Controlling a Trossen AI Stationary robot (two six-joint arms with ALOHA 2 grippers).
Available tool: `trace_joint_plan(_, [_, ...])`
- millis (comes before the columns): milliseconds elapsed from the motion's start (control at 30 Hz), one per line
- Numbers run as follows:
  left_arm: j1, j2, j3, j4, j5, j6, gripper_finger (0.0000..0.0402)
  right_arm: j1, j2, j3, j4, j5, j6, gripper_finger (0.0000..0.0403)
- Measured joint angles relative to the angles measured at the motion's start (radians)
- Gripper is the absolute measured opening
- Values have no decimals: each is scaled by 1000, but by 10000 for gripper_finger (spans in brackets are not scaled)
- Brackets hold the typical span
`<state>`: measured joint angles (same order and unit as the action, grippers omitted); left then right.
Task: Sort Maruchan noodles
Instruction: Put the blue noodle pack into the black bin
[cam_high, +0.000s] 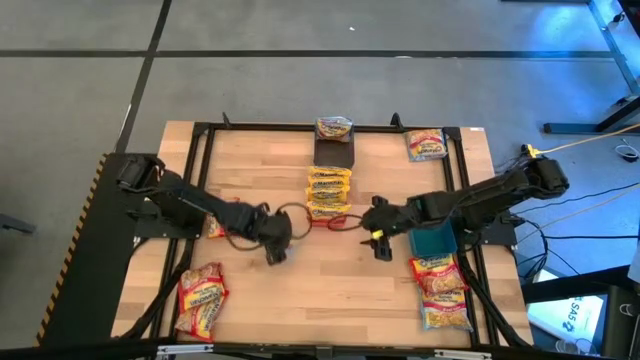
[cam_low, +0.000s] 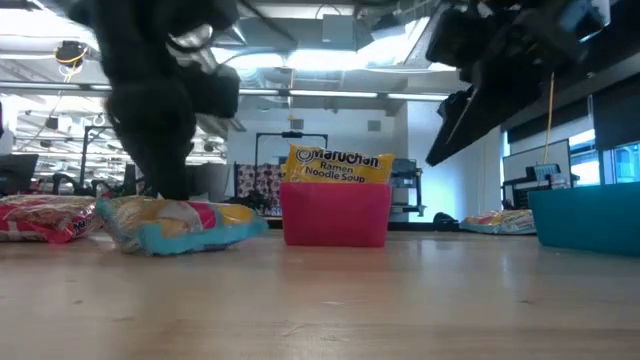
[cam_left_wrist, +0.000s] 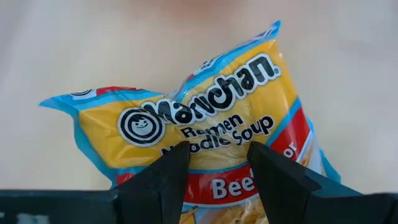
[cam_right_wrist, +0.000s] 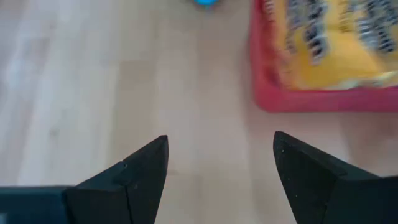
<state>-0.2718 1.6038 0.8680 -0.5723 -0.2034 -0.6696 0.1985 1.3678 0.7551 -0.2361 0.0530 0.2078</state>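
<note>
My left gripper stands left of the table's middle, shut on a yellow Maruchan beef packet with blue edges. In the low view this packet shows under the dark arm, low at the tabletop. A red bin in the middle holds a stack of yellow packets. My right gripper is open over bare wood just right of the red bin, with nothing between its fingers. My left gripper pinches the packet's middle, at the printed label, between its two fingers. The fingers come from above, pointing steeply down. The wrapper is crumpled where they meet it. Whether the packet's underside touches the table, I cannot tell.
A dark bin with one packet stands at the far edge. A teal bin sits right, with packets nearer. More packets lie near left, under the left arm and far right.
</note>
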Motion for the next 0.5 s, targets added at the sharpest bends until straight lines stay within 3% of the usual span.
trace_joint_plan(300, [-179,24,-3,256,-21,7,170,146,8,0,7,42,200,260])
trace_joint_plan(500, [-208,101,-1,459,-58,53,170,202,48,0,91,48,318,260])
